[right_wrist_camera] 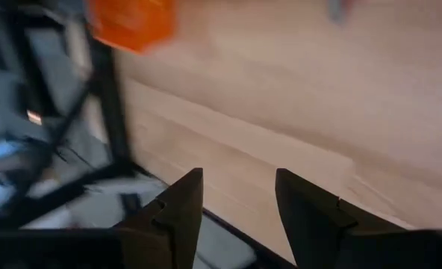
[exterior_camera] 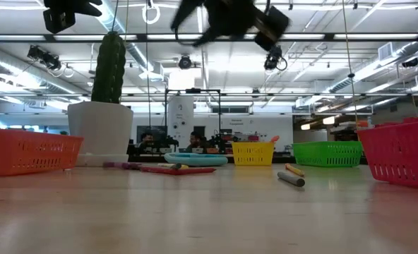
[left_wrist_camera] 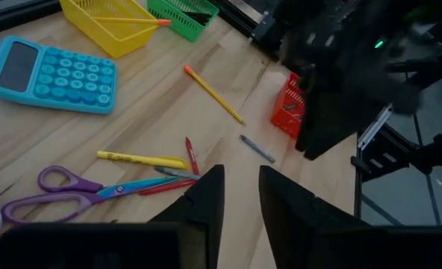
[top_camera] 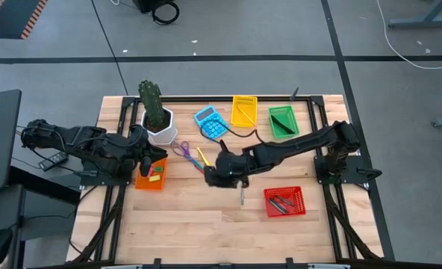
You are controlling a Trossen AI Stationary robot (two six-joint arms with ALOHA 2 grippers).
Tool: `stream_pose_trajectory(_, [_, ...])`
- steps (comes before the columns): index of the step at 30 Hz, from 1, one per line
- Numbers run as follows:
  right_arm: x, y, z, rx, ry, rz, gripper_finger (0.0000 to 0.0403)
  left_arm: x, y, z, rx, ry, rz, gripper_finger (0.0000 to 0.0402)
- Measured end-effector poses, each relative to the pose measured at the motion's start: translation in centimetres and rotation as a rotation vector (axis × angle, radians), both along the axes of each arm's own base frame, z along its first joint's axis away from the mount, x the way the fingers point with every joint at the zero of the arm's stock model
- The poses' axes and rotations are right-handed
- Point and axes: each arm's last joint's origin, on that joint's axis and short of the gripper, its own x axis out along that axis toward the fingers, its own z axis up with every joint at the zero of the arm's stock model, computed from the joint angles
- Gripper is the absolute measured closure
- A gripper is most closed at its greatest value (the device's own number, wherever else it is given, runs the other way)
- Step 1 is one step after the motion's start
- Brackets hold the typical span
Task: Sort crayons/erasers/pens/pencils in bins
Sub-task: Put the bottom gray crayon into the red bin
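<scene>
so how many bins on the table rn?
4. Orange bin at the left by the left gripper; yellow bin and green bin along the far edge; red bin near right. None looks hidden.

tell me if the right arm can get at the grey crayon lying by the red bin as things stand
Probably yes. The right hand hangs open and empty above the table, just beside the grey crayon, which lies alone on bare wood, apart from the red bin. Nothing sits over it.
</scene>
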Motion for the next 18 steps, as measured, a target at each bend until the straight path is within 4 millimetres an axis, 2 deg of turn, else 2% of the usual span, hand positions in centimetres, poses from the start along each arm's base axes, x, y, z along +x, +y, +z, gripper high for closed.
stream_pose_trajectory(5, [1.3, -0.6, 5.9, -0.107, -0.229, -0.052, 0.0228, 0.0, 0.0, 0.0, 0.002, 0.0, -0.001, 0.0309])
stream_pose_trajectory(7, [2.1, -1.1, 7.6, -0.161, -0.274, -0.06, 0.0228, 0.0, 0.0, 0.0, 0.003, 0.002, -0.001, 0.0309])
stream_pose_trajectory(10, [4.3, -1.3, 8.5, -0.23, -0.313, -0.025, 0.0228, -0.1, 0.0, -0.1, 0.007, 0.009, -0.001, 0.0305])
stream_pose_trajectory(12, [5.6, -1.1, 8.3, -0.257, -0.284, 0.016, 0.0228, -0.2, 0.0, -0.2, 0.013, 0.031, -0.002, 0.0303])
stream_pose_trajectory(14, [6.5, -1.2, 7.4, -0.262, -0.188, 0.047, 0.0228, -0.3, 0.1, -0.5, 0.015, 0.056, 0.0, 0.0301])
stream_pose_trajectory(18, [6.1, -1.7, 3.5, -0.209, 0.165, 0.104, 0.0228, -0.6, 0.2, -0.8, 0.018, 0.103, 0.005, 0.0302])
